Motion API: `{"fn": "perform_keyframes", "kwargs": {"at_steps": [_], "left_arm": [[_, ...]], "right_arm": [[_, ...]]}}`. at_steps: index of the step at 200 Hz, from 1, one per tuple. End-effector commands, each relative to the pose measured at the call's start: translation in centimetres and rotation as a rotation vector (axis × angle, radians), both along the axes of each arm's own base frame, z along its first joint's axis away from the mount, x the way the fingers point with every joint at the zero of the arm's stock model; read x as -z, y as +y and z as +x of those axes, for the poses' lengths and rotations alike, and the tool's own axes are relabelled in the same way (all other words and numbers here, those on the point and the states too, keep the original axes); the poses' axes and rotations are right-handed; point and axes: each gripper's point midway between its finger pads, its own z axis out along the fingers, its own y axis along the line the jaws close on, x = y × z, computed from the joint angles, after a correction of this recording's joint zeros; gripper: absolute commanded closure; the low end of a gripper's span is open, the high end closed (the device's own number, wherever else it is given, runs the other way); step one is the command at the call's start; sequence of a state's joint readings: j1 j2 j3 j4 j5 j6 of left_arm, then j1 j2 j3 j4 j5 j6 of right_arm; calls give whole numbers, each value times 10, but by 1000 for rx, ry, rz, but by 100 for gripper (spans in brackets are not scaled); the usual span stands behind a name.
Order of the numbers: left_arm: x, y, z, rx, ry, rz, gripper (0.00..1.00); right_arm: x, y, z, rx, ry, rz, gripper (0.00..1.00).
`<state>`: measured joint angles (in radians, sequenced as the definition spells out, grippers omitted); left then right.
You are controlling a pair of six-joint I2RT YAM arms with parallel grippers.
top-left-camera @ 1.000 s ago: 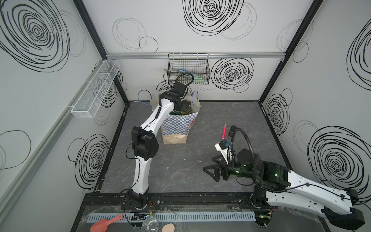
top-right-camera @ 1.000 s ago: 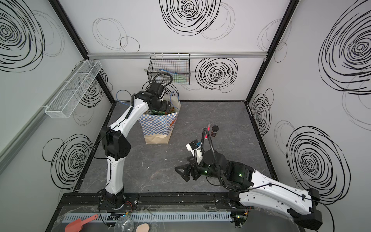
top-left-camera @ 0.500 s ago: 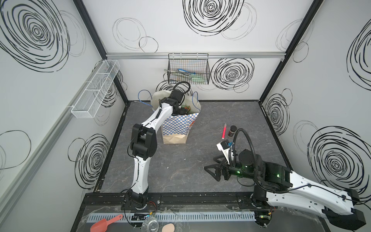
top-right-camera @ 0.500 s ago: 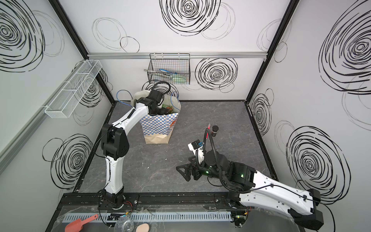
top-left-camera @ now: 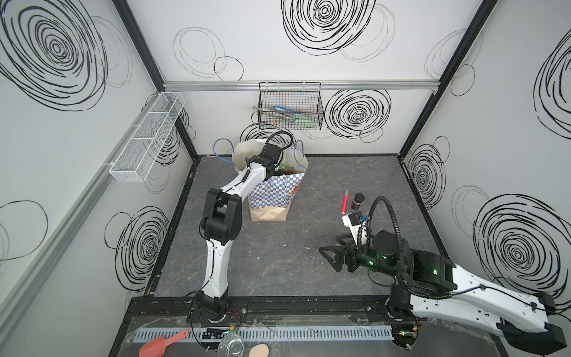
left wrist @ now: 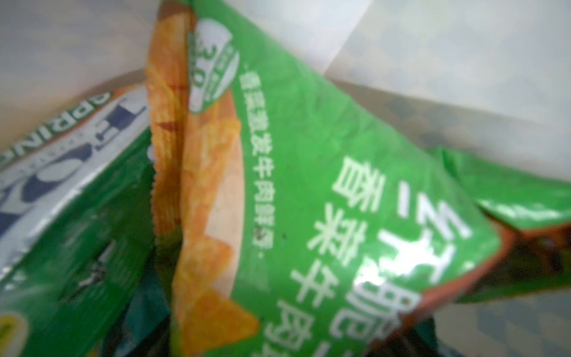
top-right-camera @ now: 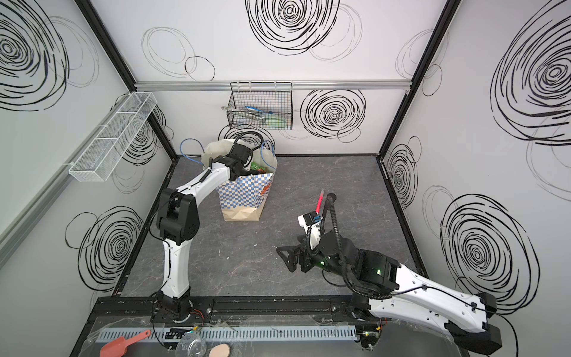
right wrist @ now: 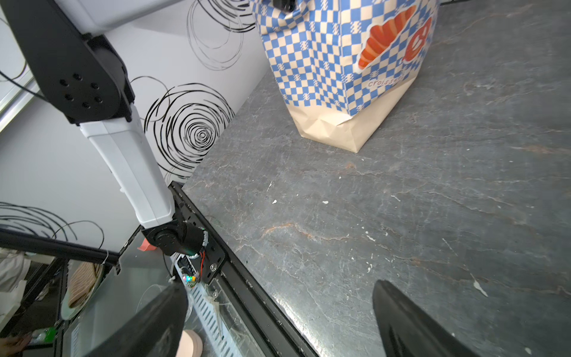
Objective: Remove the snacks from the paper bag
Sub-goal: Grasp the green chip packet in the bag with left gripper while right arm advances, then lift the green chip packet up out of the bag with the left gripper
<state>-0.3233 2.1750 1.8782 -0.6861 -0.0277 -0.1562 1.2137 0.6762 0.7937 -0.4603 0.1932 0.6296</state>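
Note:
The paper bag [top-left-camera: 275, 194] [top-right-camera: 244, 194] [right wrist: 324, 61], blue-and-white check over a tan base, stands upright at the back left of the floor. My left gripper [top-left-camera: 273, 168] [top-right-camera: 242, 168] reaches down into its open mouth, and the bag hides its fingers. A green snack packet [left wrist: 324, 185] fills the left wrist view, with a green and silver packet [left wrist: 61, 185] beside it; no fingers show there. In both top views green snacks [top-left-camera: 285, 168] [top-right-camera: 258, 168] peek from the bag's mouth. My right gripper [top-left-camera: 332, 247] [top-right-camera: 289, 247] [right wrist: 279, 309] hovers open and empty over the front right floor.
A red marker pen [top-left-camera: 345, 202] and a small dark jar [top-left-camera: 358, 200] lie on the floor behind the right arm. A black wire basket [top-left-camera: 290, 108] hangs on the back wall and a white mesh shelf [top-left-camera: 148, 136] on the left wall. A red scoop [top-left-camera: 160, 343] lies beyond the front rail.
The left arm's wrist has sunk deeper into the bag's mouth. The right arm has hardly moved.

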Motion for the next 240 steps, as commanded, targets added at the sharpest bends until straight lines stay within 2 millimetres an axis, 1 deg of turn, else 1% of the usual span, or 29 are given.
{"fn": "perform_keyframes", "kwargs": {"at_steps": [1,20,35,60,74,77,90,103,121,138,166,186,196,218,240], "left_arm": [[54,21,-22,-20,158,61,42],[42,16,-22,-8,142,44,56],[31,14,-21,2,123,36,67],[5,14,-16,10,79,69,84],[-12,14,-13,13,52,73,95],[-15,13,-13,14,46,71,100],[-34,15,-10,9,13,71,100],[-52,16,-9,2,-27,79,100],[-77,16,-10,1,-77,75,100],[-102,15,-11,-3,-132,64,100],[-144,8,-16,12,-234,50,100],[-171,9,-19,10,-290,43,100],[-183,9,-22,11,-315,38,100],[-208,18,-24,-12,-377,45,100],[-225,22,-28,-22,-413,37,100]], "right_arm": [[-35,-16,12,104,-53,74,3],[-49,-22,15,129,-84,110,3],[-55,-24,16,135,-99,116,3],[-64,-26,17,143,-113,114,3],[-72,-27,18,145,-120,128,3],[-73,-27,17,144,-123,132,3],[-78,-27,17,137,-137,140,3],[-83,-31,20,153,-156,127,3],[-88,-36,25,175,-177,98,3],[-92,-36,28,176,-187,83,3],[-92,-34,29,160,-185,82,3],[-90,-33,31,153,-174,88,3],[-90,-33,32,151,-169,97,3],[-91,-33,33,150,-160,105,3],[-92,-33,35,149,-155,109,3]]}}
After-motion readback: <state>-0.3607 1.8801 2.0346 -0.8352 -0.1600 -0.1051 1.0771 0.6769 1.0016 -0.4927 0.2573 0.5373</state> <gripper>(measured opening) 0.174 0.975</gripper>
